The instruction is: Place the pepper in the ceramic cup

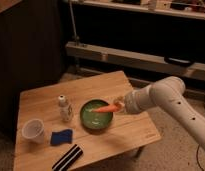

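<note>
gripper: we see it at the end of the white arm, above the green bowl's rim on the arm's side, clenched on the pepper's thick end
pepper: grasped, sticking out sideways from the gripper, its pointed tip over the bowl's inside
green bowl: just below the gripper
ceramic cup: upright, well apart from the gripper, beyond the bowl
white shaker: between bowl and cup, just beyond the bowl from the gripper
blue sponge: we find it beside the cup, on the wooden table
</note>
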`<state>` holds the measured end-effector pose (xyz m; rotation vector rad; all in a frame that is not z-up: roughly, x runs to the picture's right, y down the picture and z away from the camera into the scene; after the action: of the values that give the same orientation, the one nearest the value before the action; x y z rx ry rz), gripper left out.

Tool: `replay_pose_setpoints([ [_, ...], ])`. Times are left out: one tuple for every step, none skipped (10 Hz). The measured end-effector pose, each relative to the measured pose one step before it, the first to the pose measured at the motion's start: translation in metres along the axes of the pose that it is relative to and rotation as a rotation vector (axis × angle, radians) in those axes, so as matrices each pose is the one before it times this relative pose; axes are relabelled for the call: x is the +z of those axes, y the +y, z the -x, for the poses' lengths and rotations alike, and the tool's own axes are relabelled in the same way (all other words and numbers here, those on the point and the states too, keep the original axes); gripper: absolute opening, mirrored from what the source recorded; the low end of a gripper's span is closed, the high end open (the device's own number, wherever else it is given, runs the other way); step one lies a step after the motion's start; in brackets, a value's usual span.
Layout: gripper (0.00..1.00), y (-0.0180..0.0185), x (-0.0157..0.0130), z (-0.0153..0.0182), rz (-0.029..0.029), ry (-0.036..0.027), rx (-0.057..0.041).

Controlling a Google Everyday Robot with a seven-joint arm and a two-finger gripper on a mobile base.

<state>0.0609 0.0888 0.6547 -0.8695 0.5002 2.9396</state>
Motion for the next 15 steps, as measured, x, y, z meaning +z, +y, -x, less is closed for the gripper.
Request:
replay_pose_setpoints([
  [0.03,-0.0028,0.00893,-0.01563,-0.02189,-0.00255,-0.03649],
  [0.03,-0.00257,0.00992,-0.01615,-0.02538,-0.00795,-0.04411],
  [0.03,-0.00215,0.01107,-0.01782,-0.02108,-0.00875,-0.0354],
  [0.03,0.00083,0.02366,-0.03795,-0.03467,-0.02088,-0.06358],
  [0.03,0.0026,0.01467,-0.02415,-0.01989,-0.01075,-0.04131],
  [0.03,0.00142,0.00714,-0.01149,-0.00779,-0.01024,-0.02076],
  [0.03,0.00086,0.00611,-0.01118,-0.00857,-0.00307,-0.0179],
  [0.03,0.00028,0.00006,0.00111,0.00189,-0.00411,0.00029],
  [0.03,-0.00024,-0.00063,0.00204,0.00164,-0.00284,0.00303],
  [0.03,-0.00012,0.00012,-0.00009,-0.00042,0.00044,0.0001],
  [0.03,0.00039,0.00064,-0.00144,-0.00111,0.00146,-0.00285],
  [0.03,-0.00011,0.0001,0.00001,-0.00047,0.00017,0.0002],
  [0.03,0.00002,-0.00005,0.00036,-0.00016,0.00027,0.0013],
  [0.03,-0.00013,0.00054,0.00052,-0.00256,0.00194,0.00283],
  [0.03,0.00272,-0.00025,0.00011,0.00537,0.00587,-0.00576],
])
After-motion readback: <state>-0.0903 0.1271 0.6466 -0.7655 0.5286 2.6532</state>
